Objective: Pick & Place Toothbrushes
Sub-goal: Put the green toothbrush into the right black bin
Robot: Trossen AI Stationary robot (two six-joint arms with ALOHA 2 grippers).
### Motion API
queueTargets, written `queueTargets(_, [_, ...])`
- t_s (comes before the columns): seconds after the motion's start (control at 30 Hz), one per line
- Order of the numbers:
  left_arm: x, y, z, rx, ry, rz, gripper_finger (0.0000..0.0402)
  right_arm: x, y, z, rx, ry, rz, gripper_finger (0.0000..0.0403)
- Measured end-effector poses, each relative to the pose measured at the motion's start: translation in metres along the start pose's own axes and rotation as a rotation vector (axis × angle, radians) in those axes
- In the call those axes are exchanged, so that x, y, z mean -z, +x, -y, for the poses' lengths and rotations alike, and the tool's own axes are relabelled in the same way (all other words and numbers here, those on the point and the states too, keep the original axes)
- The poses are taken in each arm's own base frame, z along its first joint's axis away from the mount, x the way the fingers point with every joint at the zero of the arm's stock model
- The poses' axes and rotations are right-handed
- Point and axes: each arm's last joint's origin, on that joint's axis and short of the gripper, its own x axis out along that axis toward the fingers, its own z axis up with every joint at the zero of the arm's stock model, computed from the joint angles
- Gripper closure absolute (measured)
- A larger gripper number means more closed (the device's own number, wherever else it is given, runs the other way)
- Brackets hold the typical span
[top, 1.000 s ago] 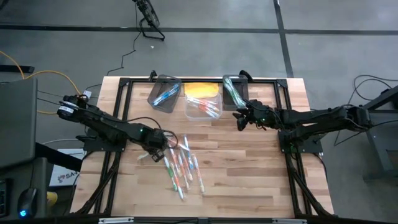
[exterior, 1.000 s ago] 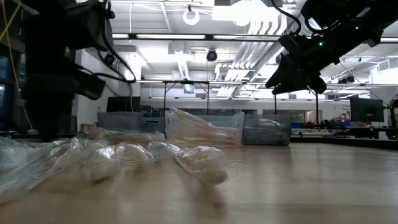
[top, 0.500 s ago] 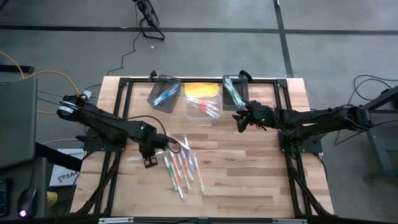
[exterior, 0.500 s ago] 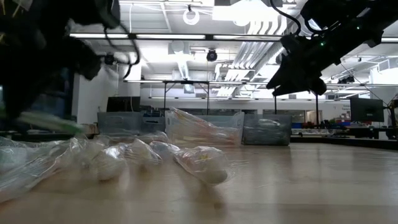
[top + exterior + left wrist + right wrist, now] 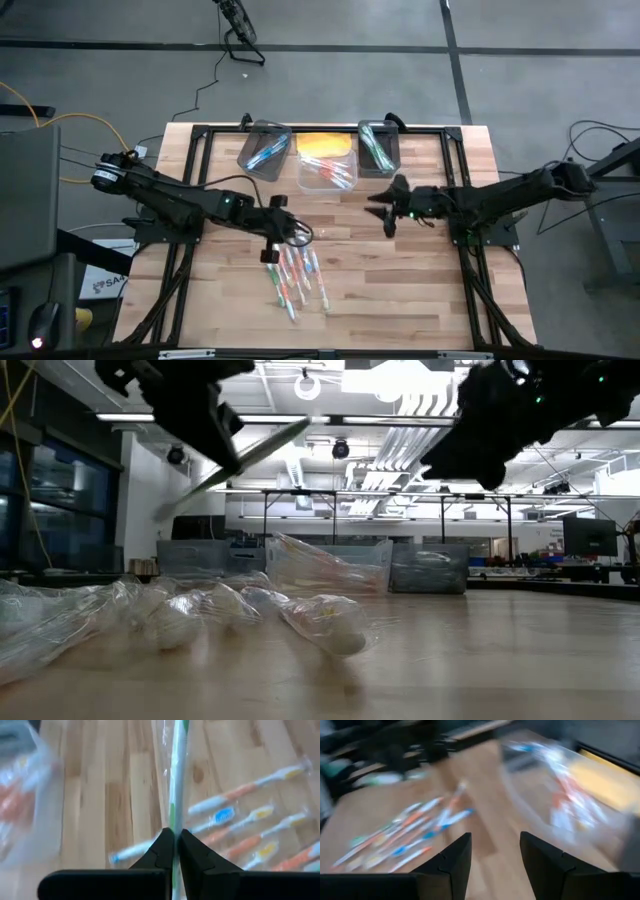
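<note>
We see a green-and-white wrapped plastic toothbrush (image 5: 177, 780) pinched tight in the left gripper (image 5: 272, 228) jaws, lifted off the wooden slatted desk (image 5: 420, 290), slanting up in the low view (image 5: 240, 460). It sits just above the near-centre pile of loose wrapped toothbrushes (image 5: 295, 272), orange, blue and green handles. Right gripper (image 5: 388, 205) hovers mid-desk, right of the pile, jaws wide with nothing between them. At the far edge we have three bins in a row: dark rectangular plastic bin (image 5: 263, 150) with blue brushes, clear rectangular plastic bin (image 5: 327, 165) with orange/red ones, another dark bin (image 5: 378, 147) with green ones.
</note>
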Motion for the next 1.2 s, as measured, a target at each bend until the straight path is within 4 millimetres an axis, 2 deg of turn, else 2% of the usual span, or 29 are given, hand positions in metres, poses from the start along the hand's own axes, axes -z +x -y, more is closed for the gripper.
queueTargets(0.17, [-0.004, 0.0, 0.0, -0.018, 0.029, 0.044, 0.0396, 0.008, 0.012, -0.025, -0.124, -0.135, 0.047, 0.0245])
queueTargets(0.33, [-0.005, 0.0, -0.001, -0.04, 0.027, 0.053, 0.0396, 0.017, 0.032, -0.043, -0.194, -0.241, 0.172, 0.0246])
queueTargets(0.53, [-0.005, 0.0, -0.001, -0.04, 0.026, 0.056, 0.0396, 0.024, 0.06, -0.054, -0.221, -0.27, 0.302, 0.0246])
queueTargets(0.8, [-0.005, 0.0, -0.001, -0.044, 0.026, 0.053, 0.0396, 0.022, 0.104, -0.076, -0.218, -0.345, 0.304, 0.0246])
queueTargets(0.93, [-0.003, 0.0, -0.001, -0.045, 0.03, 0.033, 0.0396, 0.016, 0.11, -0.082, -0.217, -0.354, 0.321, 0.0246])
queueTargets(1.2, [-0.001, 0.0, -0.001, -0.045, 0.031, 0.009, 0.0396, 0.006, 0.11, -0.086, -0.21, -0.368, 0.285, 0.0248])
